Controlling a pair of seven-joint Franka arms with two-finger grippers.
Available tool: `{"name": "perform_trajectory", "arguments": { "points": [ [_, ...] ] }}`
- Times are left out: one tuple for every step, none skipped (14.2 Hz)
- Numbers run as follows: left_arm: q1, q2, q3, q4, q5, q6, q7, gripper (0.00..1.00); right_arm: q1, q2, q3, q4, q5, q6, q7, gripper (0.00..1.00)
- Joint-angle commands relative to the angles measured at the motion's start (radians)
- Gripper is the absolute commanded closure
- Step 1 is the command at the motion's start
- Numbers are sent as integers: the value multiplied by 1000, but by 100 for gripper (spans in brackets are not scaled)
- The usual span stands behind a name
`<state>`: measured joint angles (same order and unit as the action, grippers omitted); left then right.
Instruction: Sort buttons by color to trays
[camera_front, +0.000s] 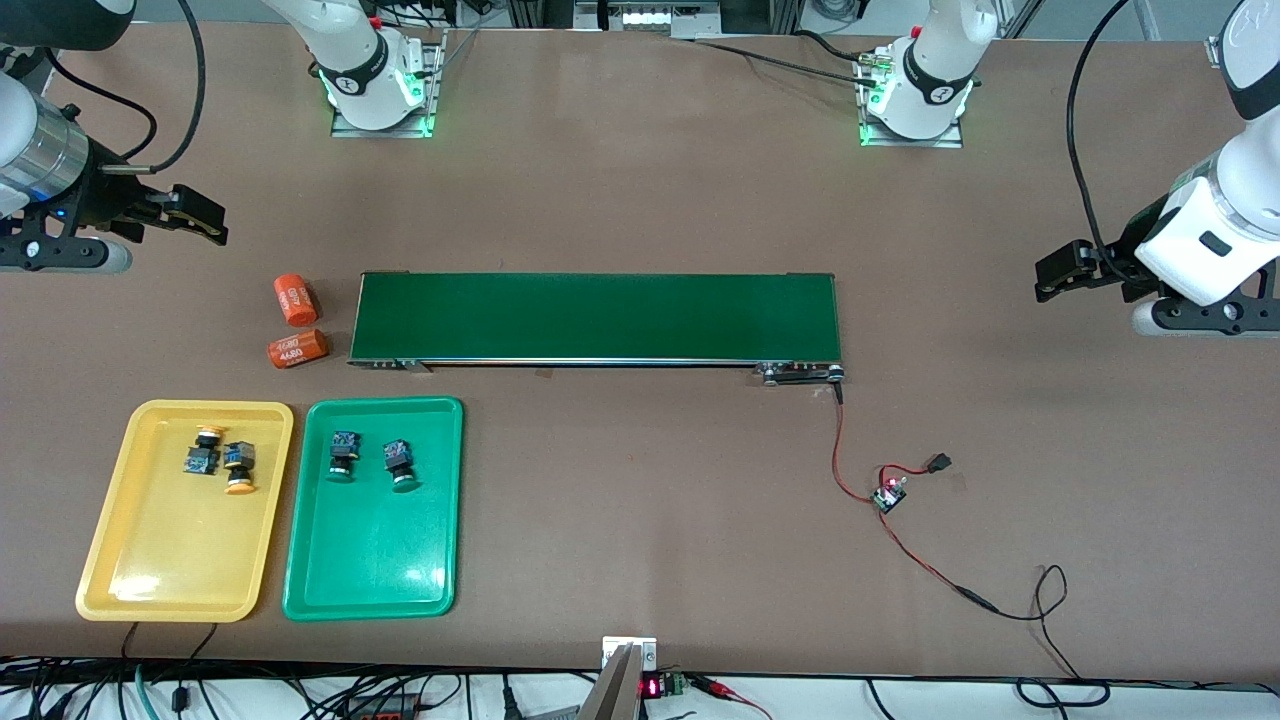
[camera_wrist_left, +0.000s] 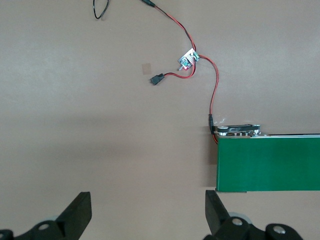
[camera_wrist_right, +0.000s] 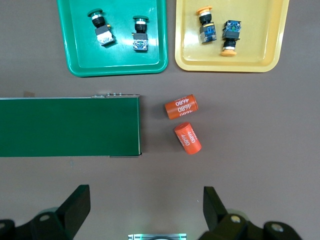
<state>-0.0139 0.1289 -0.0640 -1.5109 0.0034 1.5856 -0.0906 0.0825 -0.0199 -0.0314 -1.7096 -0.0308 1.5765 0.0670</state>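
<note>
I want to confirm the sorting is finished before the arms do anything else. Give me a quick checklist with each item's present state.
1. Both yellow-capped buttons in the yellow tray: ok.
2. Both green-capped buttons in the green tray: ok.
3. No buttons lying on the conveyor belt: ok.
4. Left gripper open and holding nothing, over the table at its end of the belt: ok.
5. Right gripper open and holding nothing, over the table near the orange cylinders: ok.
</note>
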Motion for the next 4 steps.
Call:
{"name": "perform_trajectory", "arguments": {
  "points": [
    [0, 1, 1, 15, 9, -19, 20, 0, -3, -5, -4, 2, -12, -6, 0, 0],
    [0, 1, 1, 15, 9, -19, 20, 0, -3, -6, -2, 2, -12, -7, 0, 0],
    [0, 1, 1, 15, 9, -19, 20, 0, -3, -6, -4, 2, -12, -10, 2, 0],
    [2, 1, 3, 15, 9, -19, 20, 0, -3, -6, -4, 2, -11, -10, 0, 0]
  ]
}}
